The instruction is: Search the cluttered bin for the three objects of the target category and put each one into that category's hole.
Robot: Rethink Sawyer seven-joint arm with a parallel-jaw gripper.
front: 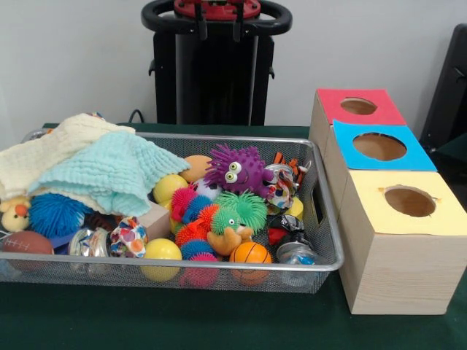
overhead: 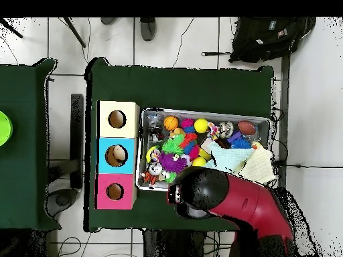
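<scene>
The silver wire-mesh bin point(front: 321, 264) sits on the green table, full of toys; it also shows in the overhead view point(overhead: 201, 111). A clear crinkly bottle point(front: 294, 248) lies at the bin's front right corner, next to the boxes; overhead it is in the corner point(overhead: 155, 121). A second clear bottle point(front: 88, 241) lies at the front left beside a speckled ball. Something clear point(front: 280, 182) lies right of the purple spiky toy; I cannot tell what it is. My gripper point(front: 217, 26) hangs drawn back at the top edge, open and empty, just at the bin's back edge.
Three wooden boxes with round holes stand right of the bin: red top point(front: 387, 109), blue top point(front: 412, 153), yellow top point(front: 445, 215). A mint cloth point(front: 109, 171) and a cream cloth point(front: 51, 149) cover the bin's left part. My red arm point(overhead: 234, 197) overhangs the bin's near edge overhead.
</scene>
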